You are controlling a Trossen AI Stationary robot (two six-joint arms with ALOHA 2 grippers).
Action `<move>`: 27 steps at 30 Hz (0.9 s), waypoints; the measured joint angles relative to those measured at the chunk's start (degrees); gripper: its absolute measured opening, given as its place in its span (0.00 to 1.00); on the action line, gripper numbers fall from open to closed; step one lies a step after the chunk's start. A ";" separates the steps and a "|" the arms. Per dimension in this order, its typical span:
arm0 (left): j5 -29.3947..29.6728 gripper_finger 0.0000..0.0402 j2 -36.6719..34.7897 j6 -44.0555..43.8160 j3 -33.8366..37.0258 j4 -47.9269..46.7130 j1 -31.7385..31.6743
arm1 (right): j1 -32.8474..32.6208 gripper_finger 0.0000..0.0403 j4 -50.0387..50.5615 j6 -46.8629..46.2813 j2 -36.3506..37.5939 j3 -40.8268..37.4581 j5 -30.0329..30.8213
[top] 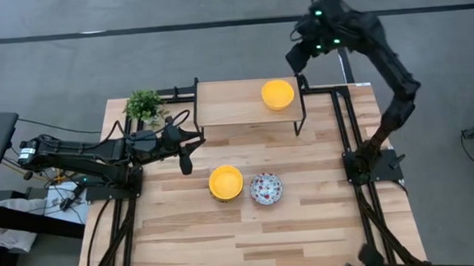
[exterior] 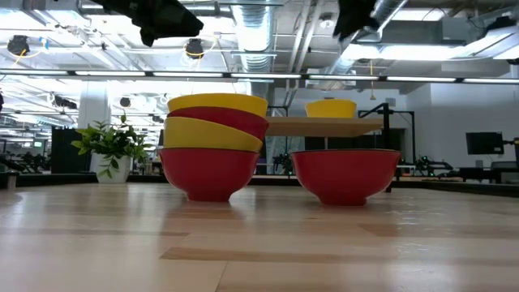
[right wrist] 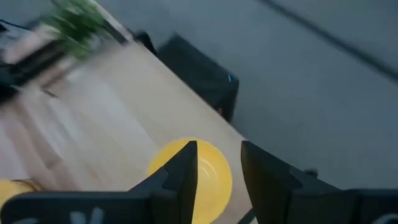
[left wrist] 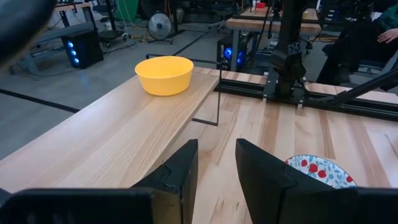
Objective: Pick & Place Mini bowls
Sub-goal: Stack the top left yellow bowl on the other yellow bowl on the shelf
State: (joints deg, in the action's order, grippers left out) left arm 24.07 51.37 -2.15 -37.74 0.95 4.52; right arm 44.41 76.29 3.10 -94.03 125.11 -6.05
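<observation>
Stacked bowls (top: 225, 183) & patterned bowl (top: 266, 188) are left below shelf (top: 227, 105); one yellow bowl (top: 277, 94) is placed. Left gripper (top: 184, 158), right gripper (top: 297, 57): open, empty.

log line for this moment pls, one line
shelf: yellow bowl | table: bowl stack, patterned bowl | left gripper: open, empty, by stack | right gripper: open, empty, above shelf bowl

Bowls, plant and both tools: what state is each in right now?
Plain yellow bowl on raised wooden shelf: upright, free.
Stack of bowls with yellow top: nested, on table.
Floral white bowl: upright, beside stack.
Small green plant: upright, table corner.
Left tool: open, empty.
Right tool: open, empty, above shelf bowl.
</observation>
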 joint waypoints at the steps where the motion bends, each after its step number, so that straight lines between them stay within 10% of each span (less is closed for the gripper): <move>1: -0.13 0.27 0.00 0.00 0.00 0.02 -0.01 | -0.77 0.28 -0.06 0.53 1.03 0.76 -0.01; 14: -0.51 0.27 0.00 0.00 0.00 0.00 -0.01 | -21.36 0.28 -0.02 6.41 10.87 1.98 -6.37; 27: -0.51 0.27 0.00 0.00 0.00 0.00 0.01 | -44.43 0.28 0.00 5.74 4.53 1.89 -5.72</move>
State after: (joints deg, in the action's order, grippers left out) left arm 23.55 51.37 -2.15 -37.74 0.95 4.53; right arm -0.02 76.29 8.84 -89.51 127.00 -11.77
